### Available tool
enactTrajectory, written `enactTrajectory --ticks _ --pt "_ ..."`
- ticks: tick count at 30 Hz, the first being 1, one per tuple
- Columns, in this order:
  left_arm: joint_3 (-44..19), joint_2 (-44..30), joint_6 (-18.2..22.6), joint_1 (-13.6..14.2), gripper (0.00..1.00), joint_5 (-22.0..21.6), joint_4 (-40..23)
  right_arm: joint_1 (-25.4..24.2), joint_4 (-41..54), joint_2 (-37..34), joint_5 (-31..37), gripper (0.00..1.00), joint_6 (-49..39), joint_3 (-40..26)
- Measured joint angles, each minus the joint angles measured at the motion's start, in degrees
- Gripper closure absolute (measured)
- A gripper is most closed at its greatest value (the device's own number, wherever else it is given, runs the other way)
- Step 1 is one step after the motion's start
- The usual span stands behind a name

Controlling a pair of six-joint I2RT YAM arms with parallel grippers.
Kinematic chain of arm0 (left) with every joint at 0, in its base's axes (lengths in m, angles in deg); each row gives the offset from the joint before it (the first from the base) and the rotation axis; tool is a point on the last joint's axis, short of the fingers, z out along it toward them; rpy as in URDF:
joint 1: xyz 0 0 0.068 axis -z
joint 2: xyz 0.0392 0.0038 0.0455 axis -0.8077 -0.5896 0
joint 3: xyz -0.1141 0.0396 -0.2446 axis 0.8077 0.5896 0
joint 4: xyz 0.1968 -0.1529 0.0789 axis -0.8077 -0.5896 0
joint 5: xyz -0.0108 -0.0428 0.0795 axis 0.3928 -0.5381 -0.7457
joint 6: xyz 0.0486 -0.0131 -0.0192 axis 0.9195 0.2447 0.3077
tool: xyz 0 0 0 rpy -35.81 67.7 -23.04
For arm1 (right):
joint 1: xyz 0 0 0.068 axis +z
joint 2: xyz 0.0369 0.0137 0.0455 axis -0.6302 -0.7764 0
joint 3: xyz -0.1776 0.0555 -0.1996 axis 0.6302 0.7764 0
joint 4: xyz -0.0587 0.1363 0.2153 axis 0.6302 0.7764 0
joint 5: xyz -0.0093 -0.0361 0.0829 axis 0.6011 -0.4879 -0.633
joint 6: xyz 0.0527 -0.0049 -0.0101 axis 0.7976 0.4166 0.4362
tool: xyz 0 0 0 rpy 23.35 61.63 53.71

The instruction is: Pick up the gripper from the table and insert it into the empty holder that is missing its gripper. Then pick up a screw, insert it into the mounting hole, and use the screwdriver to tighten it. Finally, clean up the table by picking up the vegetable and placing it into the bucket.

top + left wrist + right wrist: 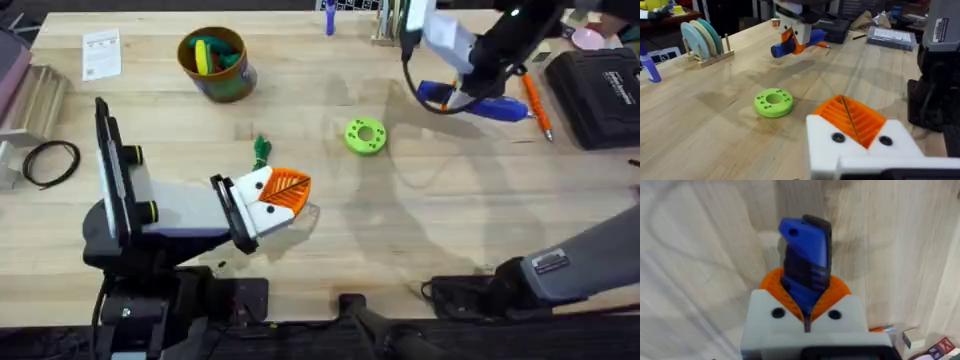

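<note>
My right gripper point(452, 97) is at the far right of the table point(420, 230), shut on the blue screwdriver point(490, 106). The right wrist view shows the screwdriver point(805, 245) clamped between the orange pads point(832, 292). In the left wrist view the screwdriver point(782, 48) hangs just above the wood. My left gripper point(285, 192) rests low near the table's middle with its orange pads point(860, 120) pressed together. The dark-green vegetable point(262, 150) lies just beyond it. The bucket point(215, 62) stands at the far left with coloured toys inside. The loose gripper piece, holder and screw are out of view.
A lime-green ring disc point(365, 135) lies mid-table, between the two grippers. A thin orange stick tool point(535, 105) and a black case point(600, 95) sit at the far right. A black cable coil point(50, 160) lies at the left edge. A plate rack point(702, 40) stands at the back.
</note>
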Motion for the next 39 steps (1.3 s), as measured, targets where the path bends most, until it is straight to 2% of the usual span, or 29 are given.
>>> enactTrajectory --ticks 6,18,19,25,26,33,39 --pt "0.0 0.0 0.02 0.0 0.992 0.0 0.02 0.2 -2.66 -3.78 3.3 0.984 -2.63 0.05" --pt "0.0 -0.02 0.0 0.0 0.992 0.0 0.02 0.2 -3.08 -9.49 3.37 0.984 -3.17 0.05" --pt "0.0 0.0 0.02 0.0 0.992 0.02 0.02 0.2 -3.5 -9.51 3.37 0.957 -3.08 0.05" --pt "0.0 0.0 0.02 0.0 0.992 0.01 0.01 0.2 -4.71 -9.49 3.44 0.113 -3.18 0.05" --pt "0.0 0.0 0.01 0.0 0.992 0.0 0.01 0.2 -4.53 -9.49 3.46 0.05 -3.42 0.05" --pt "0.0 -0.02 0.02 0.0 0.992 0.0 0.02 0.72 -4.19 -9.49 3.48 0.026 -1.1 0.05" --pt "0.0 -0.01 0.0 0.0 0.988 0.0 0.0 3.7 -3.97 -7.24 3.61 0.025 0.58 0.05"
